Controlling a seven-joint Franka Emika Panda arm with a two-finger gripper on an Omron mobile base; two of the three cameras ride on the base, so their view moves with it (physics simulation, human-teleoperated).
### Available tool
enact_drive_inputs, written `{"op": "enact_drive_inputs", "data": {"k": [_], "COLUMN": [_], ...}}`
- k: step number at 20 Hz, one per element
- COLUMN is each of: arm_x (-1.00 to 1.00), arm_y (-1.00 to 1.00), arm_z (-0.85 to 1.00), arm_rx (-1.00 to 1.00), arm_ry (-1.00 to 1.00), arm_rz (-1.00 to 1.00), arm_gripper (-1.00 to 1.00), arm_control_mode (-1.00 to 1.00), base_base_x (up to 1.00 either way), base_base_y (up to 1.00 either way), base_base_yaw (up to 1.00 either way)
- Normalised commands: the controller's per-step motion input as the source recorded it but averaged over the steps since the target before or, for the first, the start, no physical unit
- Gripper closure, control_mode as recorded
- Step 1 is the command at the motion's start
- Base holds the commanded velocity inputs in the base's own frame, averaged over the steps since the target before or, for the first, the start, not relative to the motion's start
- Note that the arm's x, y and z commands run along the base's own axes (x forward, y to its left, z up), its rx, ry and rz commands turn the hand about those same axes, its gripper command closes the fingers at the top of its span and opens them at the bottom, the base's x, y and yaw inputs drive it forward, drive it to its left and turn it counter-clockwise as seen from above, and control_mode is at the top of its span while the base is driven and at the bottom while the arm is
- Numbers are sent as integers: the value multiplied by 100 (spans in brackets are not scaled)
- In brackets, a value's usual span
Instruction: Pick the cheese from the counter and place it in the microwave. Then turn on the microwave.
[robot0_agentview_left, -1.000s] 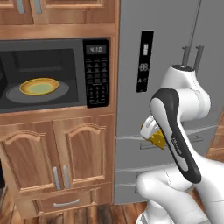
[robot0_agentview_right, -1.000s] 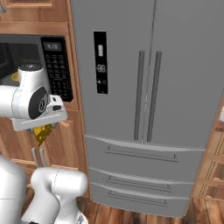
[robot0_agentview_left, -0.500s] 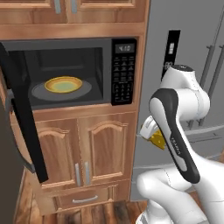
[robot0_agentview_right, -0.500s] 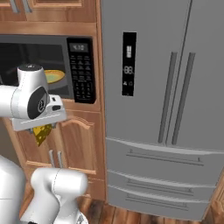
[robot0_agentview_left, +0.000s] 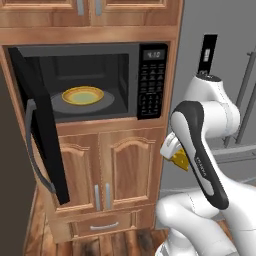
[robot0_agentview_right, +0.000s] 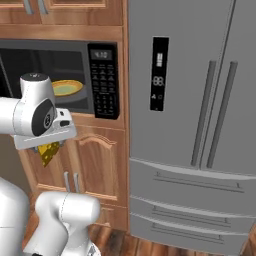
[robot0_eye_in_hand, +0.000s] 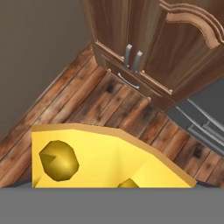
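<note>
One cheese, one microwave, one yellow-rimmed plate inside, two lower cabinet doors, one drawer, one grey refrigerator right.

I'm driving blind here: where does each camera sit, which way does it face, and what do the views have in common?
Left base view: behind the arm's left, facing the open microwave; the arm rises lower right, cheese in its gripper.
Right base view: behind its right, facing the fridge; arm lower left.
Hand view: on the hand, looking down past the cheese at the wooden floor.
The base views share microwave, yellow-rimmed plate, cheese.
</note>
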Motion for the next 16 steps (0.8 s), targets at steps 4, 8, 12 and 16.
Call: {"op": "enact_drive_inputs", "data": {"k": [4,8,12,16], "arm_x": [0,0,0,0], "arm_y": [0,0,0,0], "arm_z": [0,0,0,0], "arm_rx": [0,0,0,0], "arm_ry": [0,0,0,0], "arm_rz": [0,0,0,0], "arm_gripper": [100,100,100,100], "arm_control_mode": [100,100,100,100], "base_base_x": [3,12,26,31], "base_base_y": [19,16,34,47], "base_base_yaw": [8,7,0,0]}}
